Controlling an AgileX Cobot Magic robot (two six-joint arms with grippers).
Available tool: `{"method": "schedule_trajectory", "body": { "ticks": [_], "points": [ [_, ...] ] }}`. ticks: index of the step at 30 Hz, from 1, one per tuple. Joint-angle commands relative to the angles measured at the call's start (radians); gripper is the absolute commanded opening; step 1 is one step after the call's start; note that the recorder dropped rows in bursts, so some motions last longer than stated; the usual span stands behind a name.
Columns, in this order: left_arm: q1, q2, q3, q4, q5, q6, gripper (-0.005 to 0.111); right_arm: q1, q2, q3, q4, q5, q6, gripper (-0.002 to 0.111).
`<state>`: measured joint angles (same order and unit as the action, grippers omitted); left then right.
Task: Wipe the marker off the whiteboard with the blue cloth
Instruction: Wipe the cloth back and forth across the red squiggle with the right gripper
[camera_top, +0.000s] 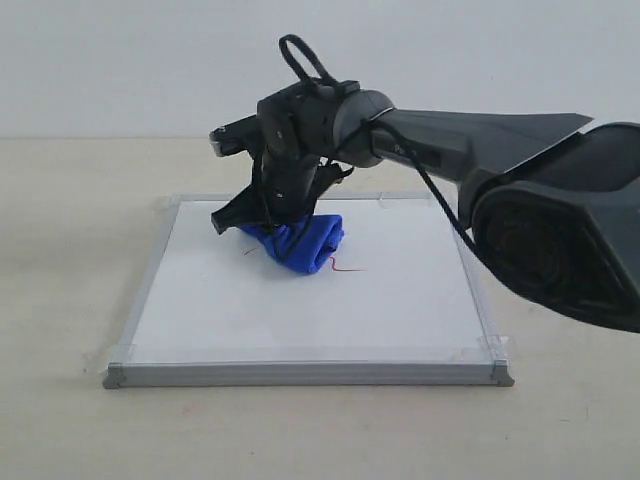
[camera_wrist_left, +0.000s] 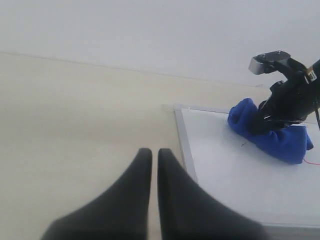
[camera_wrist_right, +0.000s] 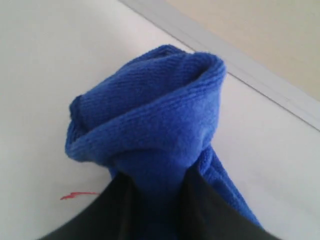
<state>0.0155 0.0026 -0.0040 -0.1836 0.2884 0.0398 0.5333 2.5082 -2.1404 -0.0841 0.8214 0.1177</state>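
- Right hand (camera_top: 287, 236) has its two dark fingers clamped tight on the bright royal-blue microfibre cloth (camera_top: 312, 245). The right wrist view shows the fabric bunched up in a fat roll between them, so the grip looks solid.
- The cloth is down on the square white whiteboard with the thin silver-grey frame (camera_top: 300, 315), a bit back of the middle. As far as I can tell its underside is touching the board, not hanging above it.
- The thin red wavy marker line (camera_top: 347, 267) isn't gone. A short squiggle pokes out from under the cloth's edge on the right side of the exterior view, and the right wrist camera catches a little red tail too.
- There's also a short red marker stroke on the board just beside the cloth's other end.
- How much line is hidden under the cloth I can't see, so no idea how much is rubbed off there.
- Left hand (camera_wrist_left: 151, 167) is parked over the plain beige surface (camera_top: 60, 260) off the board's edge, fingers closed to a thin slit, holding nothing.
- My read: picking up and placing the cloth is done, and the wiping itself is underway or barely started. What's left is dragging the cloth over that exposed red bit, and probably a pass over the short stroke.
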Motion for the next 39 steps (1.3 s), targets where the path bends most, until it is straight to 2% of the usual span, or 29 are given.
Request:
{"method": "schedule_trajectory", "body": {
  "ticks": [1,4,7,9,13,15,19,22,24,30,33,35,37,39],
  "points": [
    [0.003,-0.003,0.004,0.003,0.001,0.006,0.004,0.010,0.018,0.011,0.332,-0.063,-0.224,0.000],
    [0.003,-0.003,0.004,0.003,0.001,0.006,0.004,0.056,0.033,0.009,0.596,-0.100,-0.530,0.000],
    [0.003,-0.003,0.004,0.003,0.001,0.006,0.004,0.097,0.037,0.009,0.568,-0.096,-0.607,0.000],
    [0.003,-0.003,0.004,0.003,0.001,0.006,0.004,0.099,0.037,0.009,0.403,-0.094,-0.485,0.000],
    [0.003,-0.003,0.004,0.003,0.001,0.006,0.004,0.046,0.037,0.009,-0.028,-0.033,-0.066,0.000],
    [0.003,-0.003,0.004,0.003,0.001,0.006,0.004,0.002,0.037,0.009,-0.148,0.016,0.036,0.000],
    [0.003,-0.003,0.004,0.003,0.001,0.006,0.004,-0.075,0.037,0.009,-0.166,0.087,0.081,0.000],
    [0.003,-0.003,0.004,0.003,0.001,0.006,0.004,-0.093,0.037,0.009,-0.139,0.130,0.086,0.000],
    [0.003,-0.003,0.004,0.003,0.001,0.006,0.004,-0.085,0.037,0.009,-0.056,0.139,0.001,0.000],
    [0.003,-0.003,0.004,0.003,0.001,0.006,0.004,0.020,0.037,0.009,0.365,0.132,-0.534,0.000],
    [0.003,-0.003,0.004,0.003,0.001,0.006,0.004,0.096,0.037,0.009,0.401,0.078,-0.709,0.000],
    [0.003,-0.003,0.004,0.003,0.001,0.006,0.004,0.129,0.037,0.009,0.307,-0.015,-0.650,0.000],
    [0.003,-0.003,0.004,0.003,0.001,0.006,0.004,0.135,0.039,0.009,0.130,-0.094,-0.427,0.000],
    [0.003,-0.003,0.004,0.003,0.001,0.006,0.004,0.119,0.039,0.009,-0.065,-0.091,-0.178,0.000]
  ]
}}
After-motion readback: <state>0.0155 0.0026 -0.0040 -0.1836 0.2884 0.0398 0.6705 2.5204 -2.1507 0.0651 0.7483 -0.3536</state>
